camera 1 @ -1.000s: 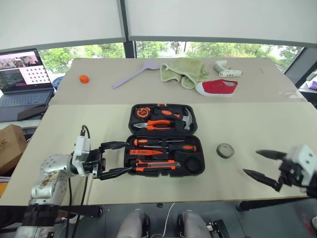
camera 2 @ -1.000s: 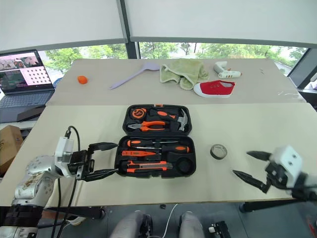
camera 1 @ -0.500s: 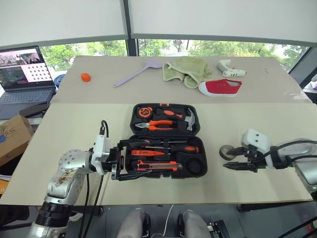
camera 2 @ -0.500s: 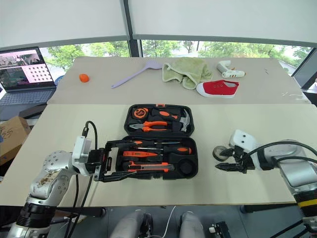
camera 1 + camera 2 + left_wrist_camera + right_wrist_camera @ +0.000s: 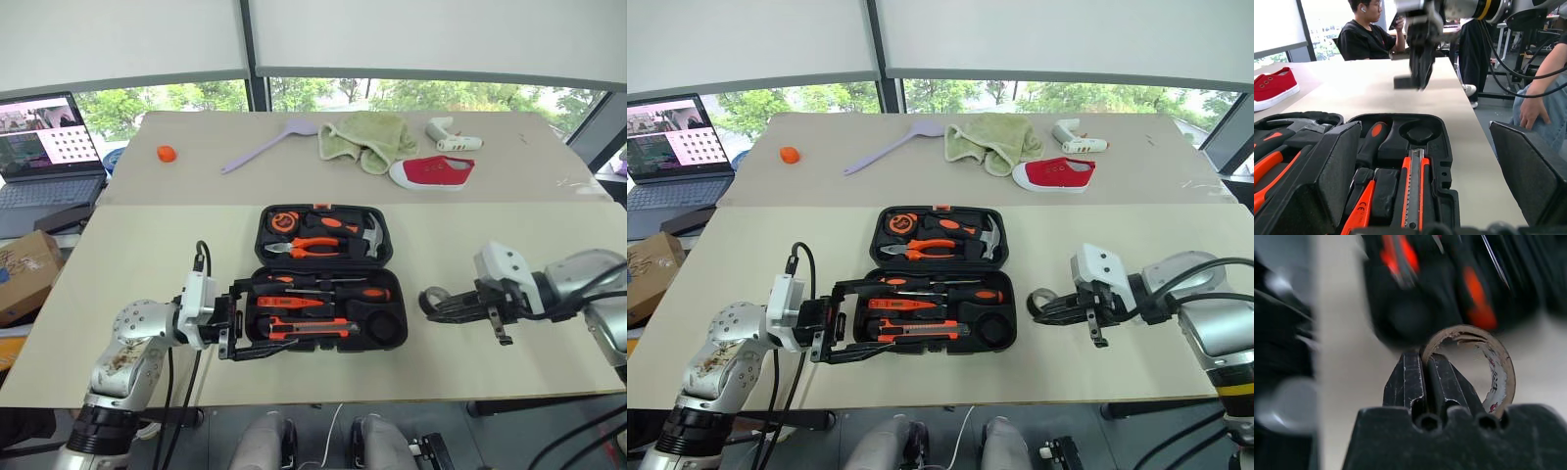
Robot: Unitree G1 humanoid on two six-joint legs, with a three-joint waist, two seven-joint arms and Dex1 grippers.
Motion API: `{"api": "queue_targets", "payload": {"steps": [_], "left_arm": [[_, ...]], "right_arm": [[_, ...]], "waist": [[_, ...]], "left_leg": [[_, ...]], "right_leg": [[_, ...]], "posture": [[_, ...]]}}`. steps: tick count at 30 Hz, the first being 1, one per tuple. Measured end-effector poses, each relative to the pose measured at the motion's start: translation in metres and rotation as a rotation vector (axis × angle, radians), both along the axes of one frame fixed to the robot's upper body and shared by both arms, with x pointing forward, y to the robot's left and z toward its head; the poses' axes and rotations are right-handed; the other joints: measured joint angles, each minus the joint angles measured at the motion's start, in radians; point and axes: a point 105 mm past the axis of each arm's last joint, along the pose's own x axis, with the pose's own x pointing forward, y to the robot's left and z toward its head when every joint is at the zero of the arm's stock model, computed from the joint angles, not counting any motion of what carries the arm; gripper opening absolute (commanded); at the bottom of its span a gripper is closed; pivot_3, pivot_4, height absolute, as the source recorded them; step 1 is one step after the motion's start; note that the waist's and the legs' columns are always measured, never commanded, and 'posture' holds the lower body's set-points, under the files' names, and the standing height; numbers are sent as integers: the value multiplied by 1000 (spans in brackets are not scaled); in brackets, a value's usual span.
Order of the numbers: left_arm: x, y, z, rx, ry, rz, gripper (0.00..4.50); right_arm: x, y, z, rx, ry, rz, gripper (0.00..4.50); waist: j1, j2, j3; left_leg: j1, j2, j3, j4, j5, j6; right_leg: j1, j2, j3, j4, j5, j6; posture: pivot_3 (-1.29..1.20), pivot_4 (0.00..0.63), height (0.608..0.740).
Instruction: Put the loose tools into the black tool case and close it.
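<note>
Between the tool case (image 5: 328, 277) and my right arm, the grey tape roll (image 5: 1476, 366) sits pinched in my right gripper (image 5: 1046, 311): the two fingers (image 5: 1411, 382) are pressed together on its wall, one inside the ring and one outside, just beside the case's right edge. The case lies open on the worktop (image 5: 147, 255), with two screwdrivers (image 5: 323, 286), the utility knife (image 5: 312, 327) and a tester pen (image 5: 294, 303) in the near half, and the round slot (image 5: 383, 324) at its right end empty. Pliers (image 5: 313, 246) and a hammer (image 5: 370, 235) fill the far half. My left gripper (image 5: 257, 320) has its fingers spread wide around the case's near left corner. Farther back lie a cloth (image 5: 367, 137), a red shoe (image 5: 433, 171) and a laptop (image 5: 44, 147).
</note>
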Motion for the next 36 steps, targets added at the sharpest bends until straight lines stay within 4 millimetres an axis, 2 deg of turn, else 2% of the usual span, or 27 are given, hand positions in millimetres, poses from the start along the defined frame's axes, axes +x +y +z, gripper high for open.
{"api": "queue_targets", "payload": {"steps": [2,4,6,11,15,18,19,21,24,29,31,33,36], "left_arm": [[-1,0,-2,3,5,0,4500],[-2,0,-3,11,7,-1,4500],[-3,2,-7,23,21,3,4500],[-4,4,-10,46,30,10,4500],[-3,4,-10,54,25,12,4500],[-2,6,-8,59,17,15,4500],[-1,7,-8,61,18,19,4500],[0,8,-9,61,19,24,4500],[1,9,-9,60,21,30,4500],[1,11,-9,60,21,48,4500],[2,14,-10,59,24,68,4500],[9,20,-8,47,32,141,4500],[37,42,-11,94,54,424,4500]], "right_arm": [[-5,24,-2,7,46,42,14],[-8,33,-15,-35,90,46,14],[-2,33,-30,-101,101,3,14],[4,35,-45,-198,83,-26,14],[6,36,-47,-256,56,-10,14],[2,27,-45,-330,86,-9,14],[2,27,-45,-329,92,-15,787],[6,29,-43,-312,78,-31,1235],[8,31,-39,-296,67,-29,2423],[2,33,-37,-278,93,21,4027],[-7,37,-31,-214,148,98,4027],[-16,37,-18,-129,194,168,4027],[-5,20,-1,-66,172,100,4027]], "waist": [[0,0,0],[3,0,0],[7,0,0],[6,0,0],[6,0,0],[12,-1,0],[12,-2,-1],[10,-3,-1],[3,-3,-1],[2,-3,-1],[1,-4,-1],[1,-4,-1],[4,-5,0]], "left_leg": [[-1,0,0,0,0,0],[-2,-1,0,0,0,0],[-5,-2,0,1,0,-1],[-13,-3,2,4,1,0],[-13,-2,1,6,0,0],[-13,-2,-1,7,0,1],[-13,-2,-1,7,0,1],[-13,-2,-1,7,-1,1],[-13,-2,-1,6,0,0],[-15,-2,0,6,0,0],[-15,-2,0,6,0,0],[-15,-2,0,6,0,1],[-14,-2,-1,7,0,1]], "right_leg": [[-1,-3,0,0,0,0],[-2,-4,-1,0,0,0],[-10,-5,-2,0,0,0],[-13,-1,-2,2,1,1],[-12,-1,-3,2,1,2],[-13,-1,-6,0,1,2],[-13,-1,-6,0,1,2],[-12,-2,-6,0,1,2],[-11,-1,-5,2,1,2],[-13,0,-5,1,1,2],[-12,0,-5,1,1,2],[-12,0,-5,2,1,2],[-11,0,-5,2,2,2]], "posture": [[0,150,740],[0,150,740],[0,150,740],[0,150,740],[0,150,740],[0,150,740],[0,150,740],[0,150,740],[0,150,740],[0,150,740],[0,150,740],[0,150,740],[0,150,740]]}}
